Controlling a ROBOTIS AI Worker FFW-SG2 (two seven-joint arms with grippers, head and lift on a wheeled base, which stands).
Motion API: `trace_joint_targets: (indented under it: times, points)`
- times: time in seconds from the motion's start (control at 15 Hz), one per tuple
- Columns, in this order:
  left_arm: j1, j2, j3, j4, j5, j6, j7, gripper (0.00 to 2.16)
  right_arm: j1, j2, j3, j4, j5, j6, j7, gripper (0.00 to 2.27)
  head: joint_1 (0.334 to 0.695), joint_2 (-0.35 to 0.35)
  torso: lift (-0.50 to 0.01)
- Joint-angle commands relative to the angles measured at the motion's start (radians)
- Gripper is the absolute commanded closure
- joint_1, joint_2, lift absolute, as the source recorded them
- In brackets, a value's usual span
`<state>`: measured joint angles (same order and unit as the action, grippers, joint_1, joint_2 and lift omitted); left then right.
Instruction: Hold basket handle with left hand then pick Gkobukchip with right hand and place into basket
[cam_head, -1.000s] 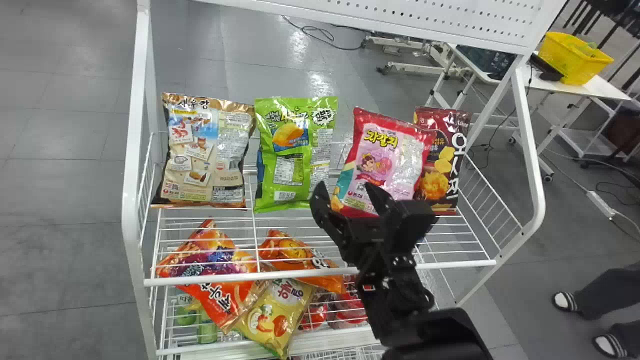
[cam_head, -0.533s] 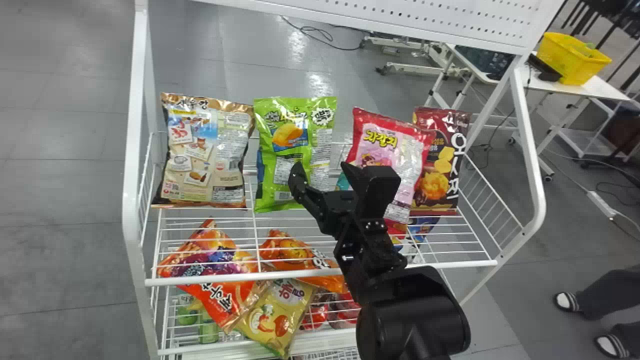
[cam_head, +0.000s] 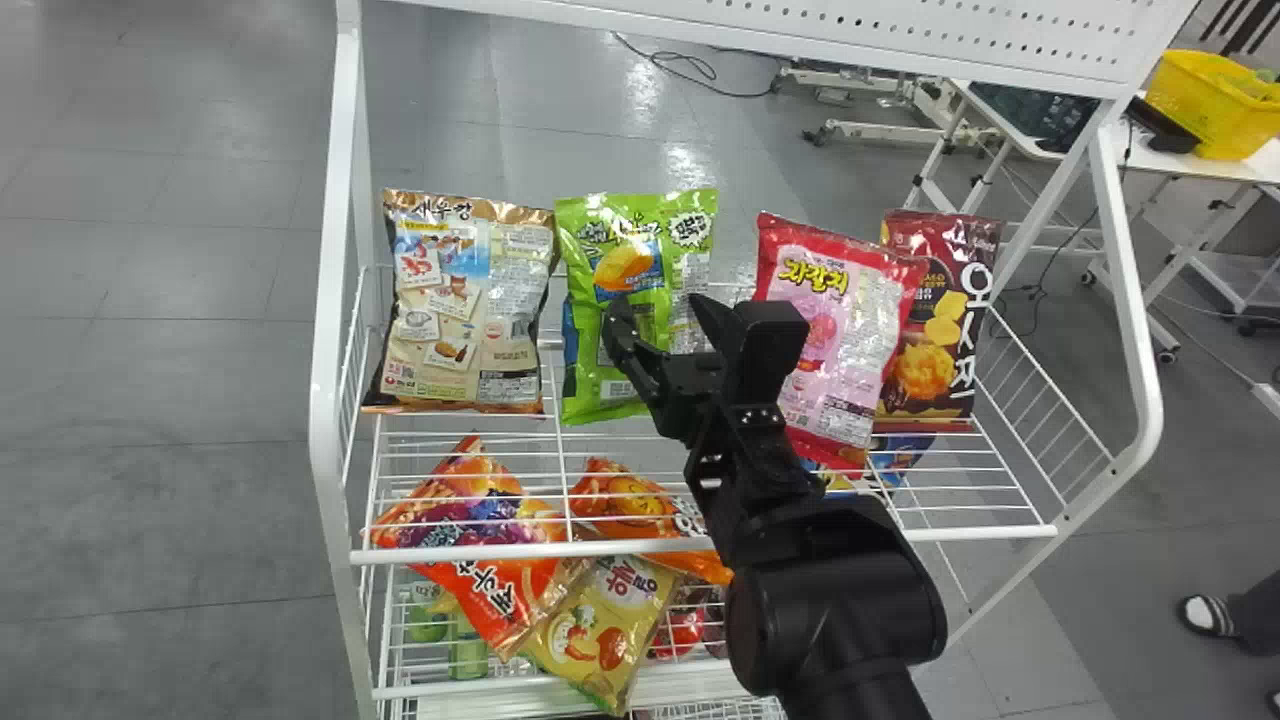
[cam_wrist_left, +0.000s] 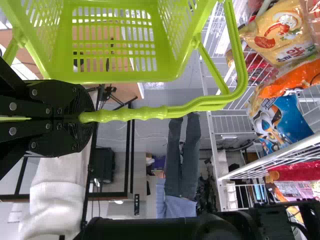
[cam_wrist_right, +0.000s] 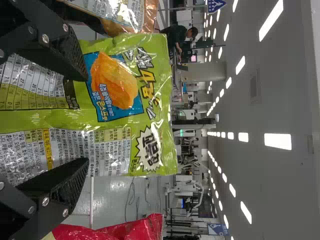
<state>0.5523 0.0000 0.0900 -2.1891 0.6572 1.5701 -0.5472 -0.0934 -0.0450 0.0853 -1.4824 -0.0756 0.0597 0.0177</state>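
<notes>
My right gripper (cam_head: 660, 312) stands open in front of the green Gkobukchip bag (cam_head: 636, 245), which is upright on the shelf's upper rack. In the right wrist view the open right gripper (cam_wrist_right: 84, 120) has its two fingers over the front of the green bag (cam_wrist_right: 112, 117), one nearer each side edge. I cannot tell whether they touch it. The left wrist view has my left gripper (cam_wrist_left: 81, 118) shut on the handle (cam_wrist_left: 145, 113) of the lime-green basket (cam_wrist_left: 125, 76).
On the rack (cam_head: 700, 546), a beige bag (cam_head: 460, 310) stands left of the green one, a pink-red bag (cam_head: 840, 330) and a dark red bag (cam_head: 945, 320) to its right. Orange and yellow bags (cam_head: 600, 630) lie on the level below. A person stands beyond the basket.
The right gripper has moved left from before the pink-red bag to before the green bag, staying open. The whole shelf now appears farther right in the head view.
</notes>
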Motion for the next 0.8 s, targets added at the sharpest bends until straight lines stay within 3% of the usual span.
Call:
trace_joint_targets:
  times: [0.0,0.07,0.2,0.73]
  points:
    - [0.000,-0.003,-0.004,0.002,-0.002,0.001,-0.007,1.97,-0.009,-0.001,-0.012,0.004,-0.007,0.072,0.050,0.99,0.695,-0.266,-0.032]
    - [0.000,-0.003,-0.006,0.002,-0.004,0.001,-0.007,1.97,-0.003,-0.001,-0.013,-0.010,-0.013,0.093,0.051,1.37,0.695,-0.263,-0.032]
    - [0.000,-0.003,-0.015,0.002,-0.008,0.001,-0.005,1.97,0.031,-0.006,-0.009,-0.065,-0.009,0.087,0.047,1.60,0.695,-0.260,-0.032]
    - [0.020,-0.003,-0.033,-0.041,-0.016,0.001,-0.002,1.97,0.130,-0.024,-0.032,-0.268,-0.053,0.084,0.007,1.65,0.695,-0.307,-0.032]
